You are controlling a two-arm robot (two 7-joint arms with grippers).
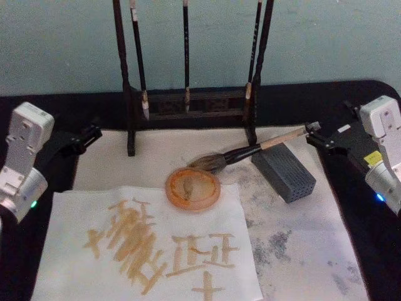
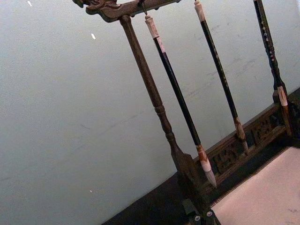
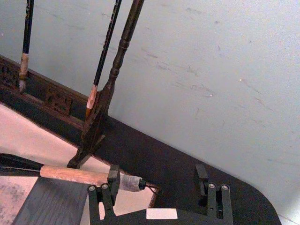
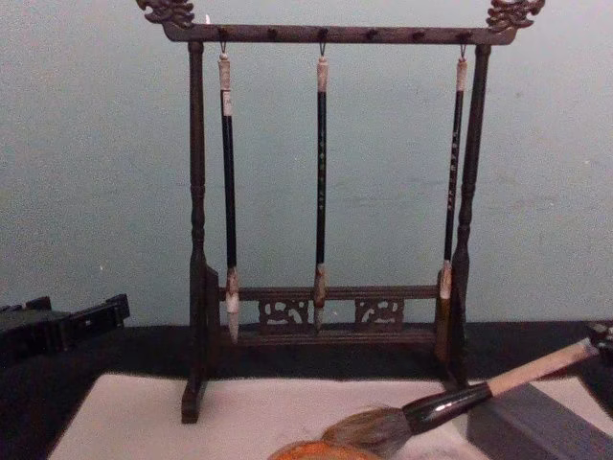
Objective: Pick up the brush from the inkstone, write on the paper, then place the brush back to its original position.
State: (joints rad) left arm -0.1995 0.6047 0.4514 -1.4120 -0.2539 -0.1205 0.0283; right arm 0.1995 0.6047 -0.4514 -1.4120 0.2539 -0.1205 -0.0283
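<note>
Jaws spread near brush [image 3: 75,174], right arm [image 1: 378,145] forward, left arm [image 1: 26,158] aside

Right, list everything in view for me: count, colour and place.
brush: one, tan handle, black ferrule, grey-brown bristles; handle on the block, bristles over the dish
block: one, dark grey; right of centre on the mat
dish: one, orange; at the paper's far edge
paper: one, white with tan strokes; front left
mat: one, cream, grey-stained; on the table
rack: one, dark wood; at the mat's back
thin brushes: three, black; hanging on the rack
table: one, black
left gripper: black; beside the mat's left edge
right gripper: black, open; at the brush handle's end
</note>
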